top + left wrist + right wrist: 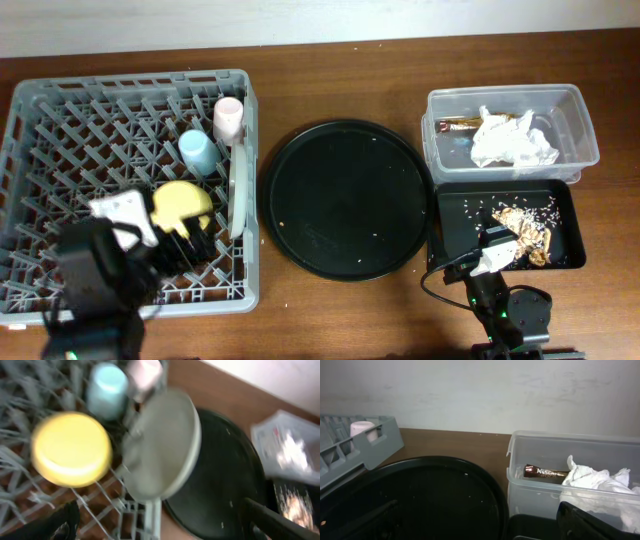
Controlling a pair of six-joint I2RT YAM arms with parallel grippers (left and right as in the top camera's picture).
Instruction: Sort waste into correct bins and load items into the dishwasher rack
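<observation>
The grey dishwasher rack [60,130] holds a pink cup [228,118], a blue cup [196,152], a yellow bowl [180,205] upside down and a pale plate [239,190] on edge by its right wall. My left gripper [185,243] hangs open and empty over the rack, by the yellow bowl [70,450] and left of the plate [162,445]. The clear bin [575,130] contains a white napkin [512,140] and a brown wrapper [455,126]. The shallow black bin [450,230] holds food scraps [525,232]. My right gripper [497,245] stands open and empty at its near edge.
A big round black tray [347,198] with a few crumbs lies between the rack and the bins. The brown table runs to a pale wall at the back. In the right wrist view the round tray [430,500] and the clear bin [545,492] lie ahead.
</observation>
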